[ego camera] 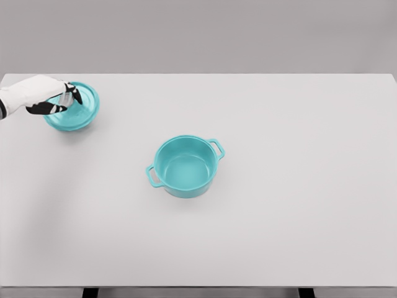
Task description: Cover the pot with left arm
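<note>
While left hand (54,99) hides knob, fingers curl on lid (77,112) | pot (185,166) uncovered

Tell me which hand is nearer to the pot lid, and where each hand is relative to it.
Left. The left hand is right over the teal lid at the table's far left, fingers closing around its knob. The right hand is not in view, so only the left can be placed.
</note>
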Controlling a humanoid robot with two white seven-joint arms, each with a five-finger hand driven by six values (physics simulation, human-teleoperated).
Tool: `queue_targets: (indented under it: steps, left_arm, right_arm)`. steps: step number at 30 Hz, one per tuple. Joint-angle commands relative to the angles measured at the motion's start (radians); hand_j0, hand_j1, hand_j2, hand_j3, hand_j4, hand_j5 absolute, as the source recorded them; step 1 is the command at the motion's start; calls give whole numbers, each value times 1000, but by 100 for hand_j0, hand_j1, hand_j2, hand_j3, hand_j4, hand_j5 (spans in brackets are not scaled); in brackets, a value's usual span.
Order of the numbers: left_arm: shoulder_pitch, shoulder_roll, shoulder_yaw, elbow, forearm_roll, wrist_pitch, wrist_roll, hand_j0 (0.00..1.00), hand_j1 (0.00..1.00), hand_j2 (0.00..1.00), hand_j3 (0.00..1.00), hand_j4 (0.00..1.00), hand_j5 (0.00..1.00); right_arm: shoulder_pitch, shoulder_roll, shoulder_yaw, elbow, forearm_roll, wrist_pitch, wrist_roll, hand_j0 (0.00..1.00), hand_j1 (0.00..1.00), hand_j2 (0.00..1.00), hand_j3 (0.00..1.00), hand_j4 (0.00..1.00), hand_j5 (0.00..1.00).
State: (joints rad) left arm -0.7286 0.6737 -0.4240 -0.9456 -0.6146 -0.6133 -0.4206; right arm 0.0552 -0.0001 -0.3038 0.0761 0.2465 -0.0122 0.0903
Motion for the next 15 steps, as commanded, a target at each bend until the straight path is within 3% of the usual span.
queue_targets:
  steps: [1, 7, 15]
  left_arm:
    - [0, 18, 1, -31, 19, 2, 2, 55, 55, 55, 55, 55, 55]
    - [14, 102, -91, -133, 125, 2, 5, 55, 55, 55, 55, 55, 55]
    - [20, 141, -130, -226, 157, 2, 28, 55, 55, 55, 55, 55, 55]
  right_arm:
    - [0, 0, 0, 1, -1, 0, 0, 100, 100, 100, 100, 100, 100]
    - [0, 0, 0, 1, 0, 0, 0, 100, 100, 100, 100, 100, 100]
    - [0, 0, 0, 1, 0, 0, 0, 100, 100, 100, 100, 100, 100]
